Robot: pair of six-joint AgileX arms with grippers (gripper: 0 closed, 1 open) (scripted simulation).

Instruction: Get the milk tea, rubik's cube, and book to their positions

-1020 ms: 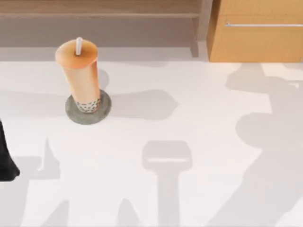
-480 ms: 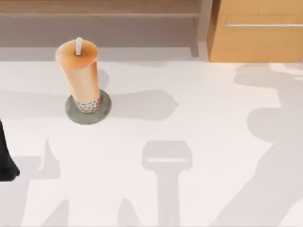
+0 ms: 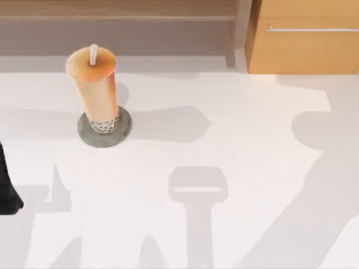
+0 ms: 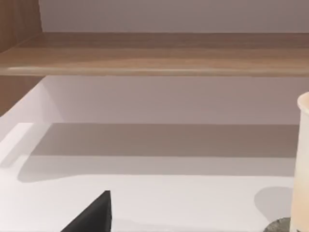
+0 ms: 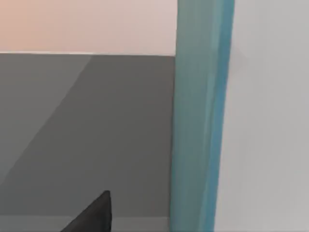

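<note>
Top view | milk tea [image 3: 96, 89] upright on grey disc [image 3: 123, 132] | left arm [image 3: 8, 190] parked table-left | claw state: cannot tell

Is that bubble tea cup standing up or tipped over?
Upright: the milk tea stands with its base on the grey disc, straw pointing up.

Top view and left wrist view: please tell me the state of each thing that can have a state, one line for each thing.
milk tea: upright, lid on, straw in the lid, standing on the grey disc.
grey disc: flat on the table, occupied by the cup, its rim showing around the cup's base.
left arm: at the table's left edge, apart from the cup.
wooden drawer: closed, beyond the table's far right.
</note>
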